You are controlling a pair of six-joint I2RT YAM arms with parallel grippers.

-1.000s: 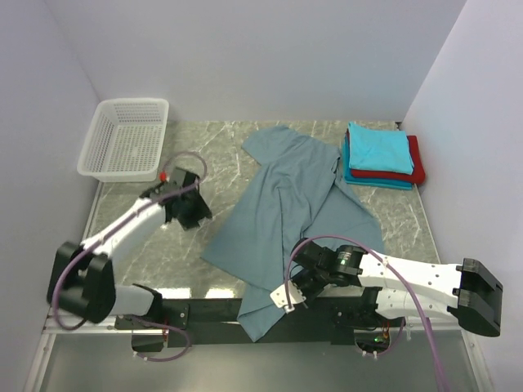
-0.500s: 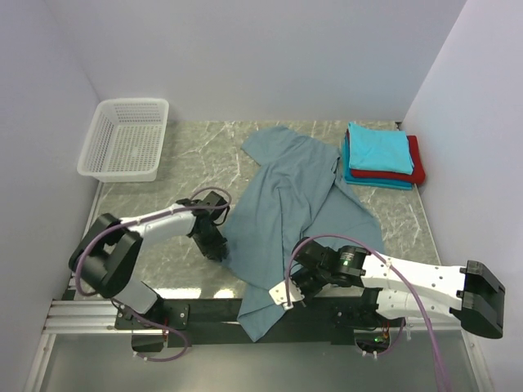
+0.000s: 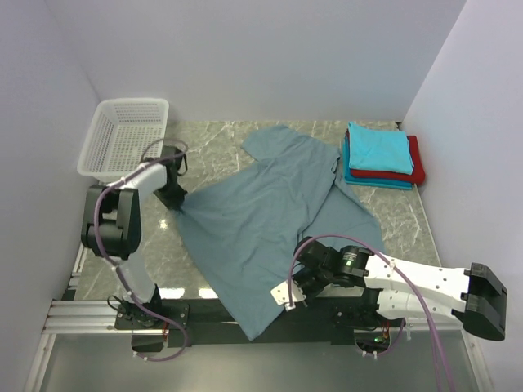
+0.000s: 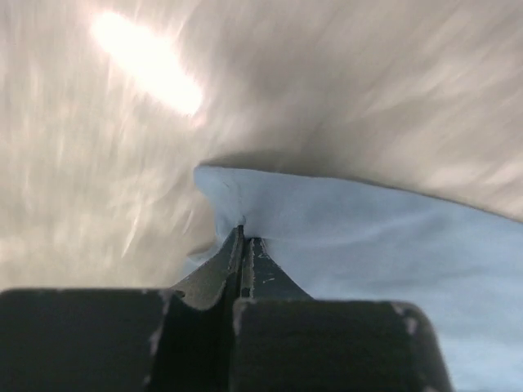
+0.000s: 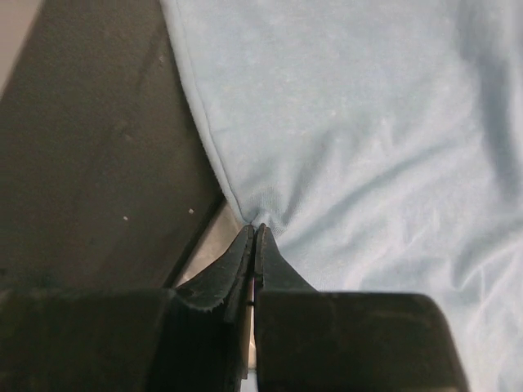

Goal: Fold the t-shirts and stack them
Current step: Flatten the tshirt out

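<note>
The left hand [image 3: 173, 198] has just clamped onto an edge of the grey-blue t-shirt [image 3: 261, 224] and dragged it outward, spreading the cloth over the counter [image 3: 212, 155] away from the right hand [image 3: 290, 296], itself pinching the hem, so folding can probably begin.

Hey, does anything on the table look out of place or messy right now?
Yes. The grey-blue t-shirt lies crumpled and skewed, its near corner hanging off the front of the table over the black rail. The folded stack at the far right looks tidy.
</note>
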